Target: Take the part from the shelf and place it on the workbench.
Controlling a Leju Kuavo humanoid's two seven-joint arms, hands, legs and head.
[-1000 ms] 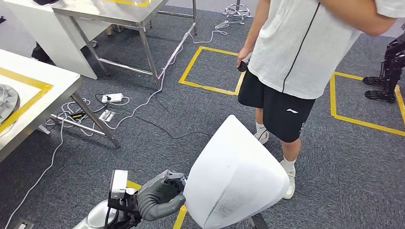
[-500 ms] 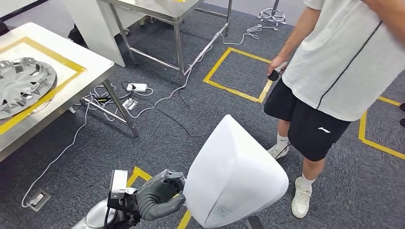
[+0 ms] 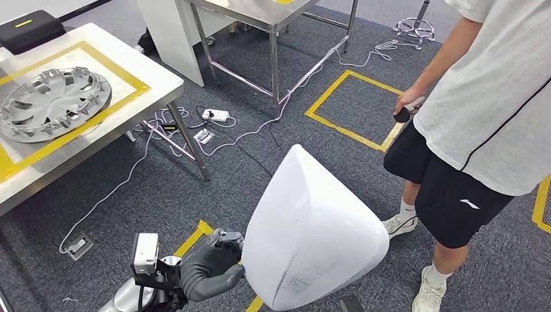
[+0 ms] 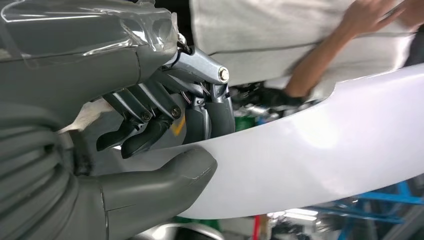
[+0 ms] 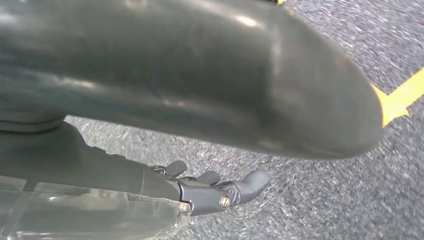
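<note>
The part [image 3: 308,234] is a large white curved shell, held low in front of me over the carpet. My left hand [image 3: 211,270] grips its near left edge. In the left wrist view the thumb [image 4: 165,185] lies under the white part [image 4: 320,150] and the dark fingers [image 4: 200,115] curl over its edge. My right hand [image 5: 215,192] has its fingers stretched out over the carpet, with nothing seen between them and the thick thumb [image 5: 200,80]. The workbench [image 3: 153,78] stands at the left, marked with yellow tape.
A silver wheel cover [image 3: 52,104] lies on the workbench. A person [image 3: 484,123] in a white shirt and black shorts stands close on the right. Cables and a power strip [image 3: 214,115] trail under a second steel table [image 3: 276,16]. Yellow tape squares [image 3: 354,104] mark the carpet.
The whole picture has shifted, so the camera has turned left: the workbench and wheel cover have come further into view. My left hand keeps the same hold on the white part.
</note>
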